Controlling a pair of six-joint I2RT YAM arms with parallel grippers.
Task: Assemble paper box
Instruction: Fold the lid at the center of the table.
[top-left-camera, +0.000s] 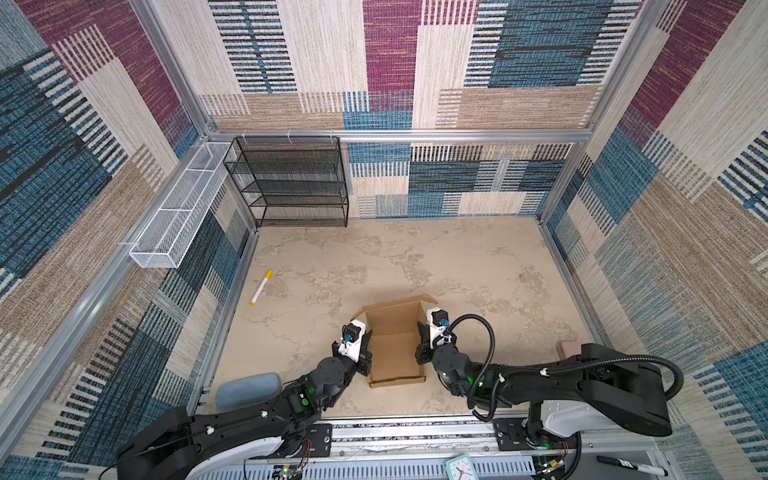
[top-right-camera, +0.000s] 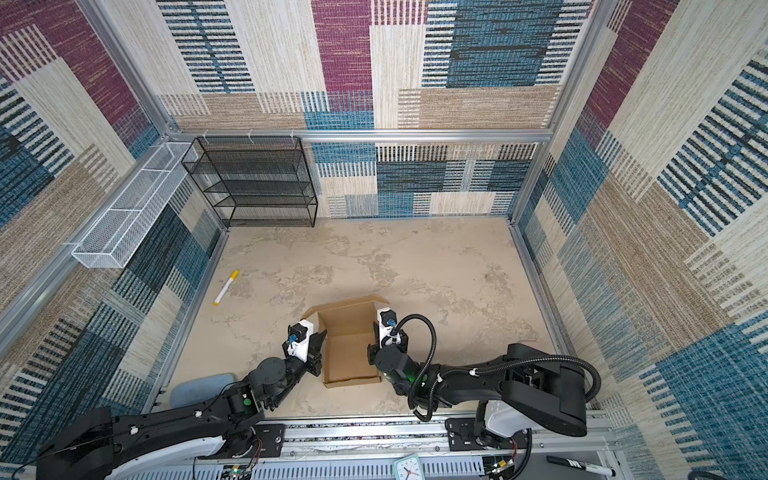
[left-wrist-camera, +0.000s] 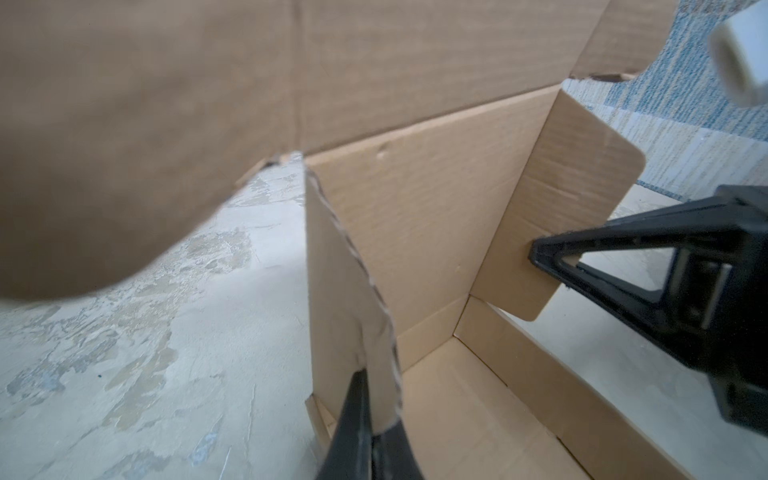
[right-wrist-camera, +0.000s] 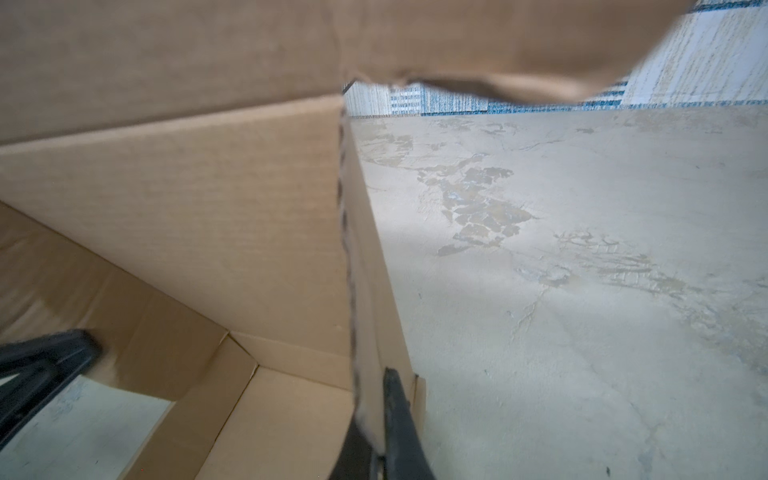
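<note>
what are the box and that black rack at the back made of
The paper box: brown corrugated cardboard, matte and unprinted; fluting shows along its cut edge in the left wrist view. The black rack: probably painted metal mesh, going by its fine see-through grid.

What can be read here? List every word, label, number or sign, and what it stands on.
"M": white letter on the black marker at the near edge; the rest of its print is too small to read.
clock: dial figures too small to read.
paper box, yellow-capped marker: no text seen.
</note>
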